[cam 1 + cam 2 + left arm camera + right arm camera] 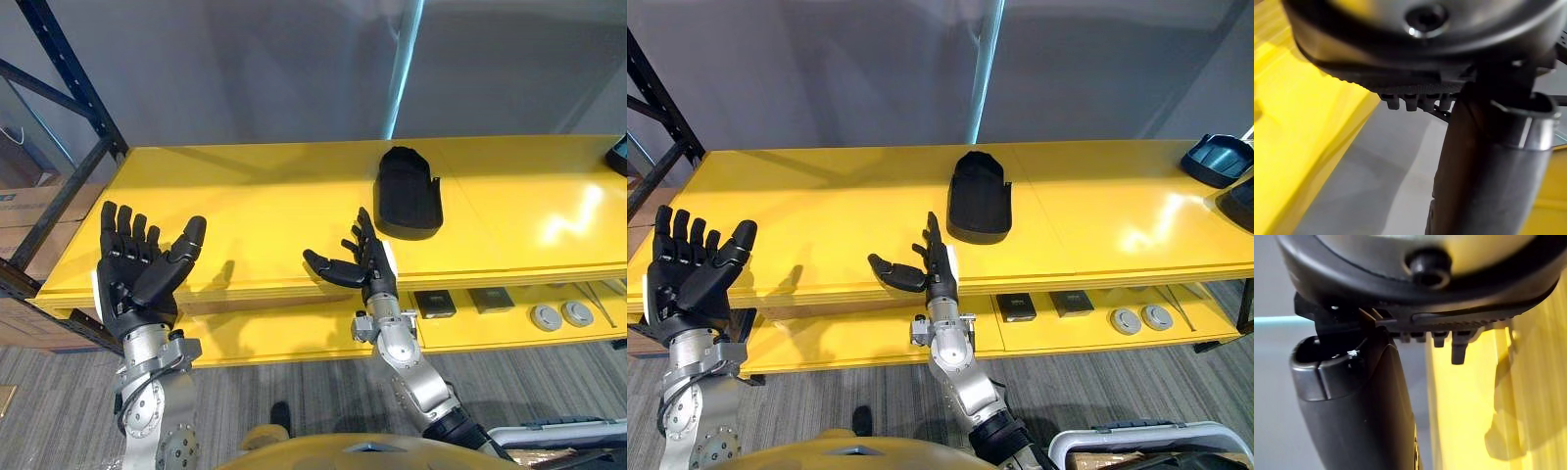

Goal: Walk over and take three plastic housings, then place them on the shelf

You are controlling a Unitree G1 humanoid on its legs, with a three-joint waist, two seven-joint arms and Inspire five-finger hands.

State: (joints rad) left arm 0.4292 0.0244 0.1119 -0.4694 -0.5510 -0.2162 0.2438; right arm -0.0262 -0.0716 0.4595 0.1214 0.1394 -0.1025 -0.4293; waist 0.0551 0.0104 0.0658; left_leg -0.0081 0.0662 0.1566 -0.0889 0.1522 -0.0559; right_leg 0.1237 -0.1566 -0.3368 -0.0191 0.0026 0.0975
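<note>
A black plastic housing (409, 193) lies on the yellow shelf (265, 230), toward its back middle; it shows too in the right eye view (980, 196). My right hand (364, 262) hovers palm-left over the shelf's front edge, just in front and left of that housing, fingers straight, holding nothing. My left hand (137, 269) is raised palm-up at the shelf's left front, fingers spread and empty. A dark blue housing (1218, 160) rests at the shelf's far right.
A lower yellow shelf (509, 328) holds two dark square parts (434, 304) and two round grey discs (561, 314). A dark blue rack upright (69, 108) stands at the left. A pale pole (402, 69) rises behind the shelf. Grey carpet lies below.
</note>
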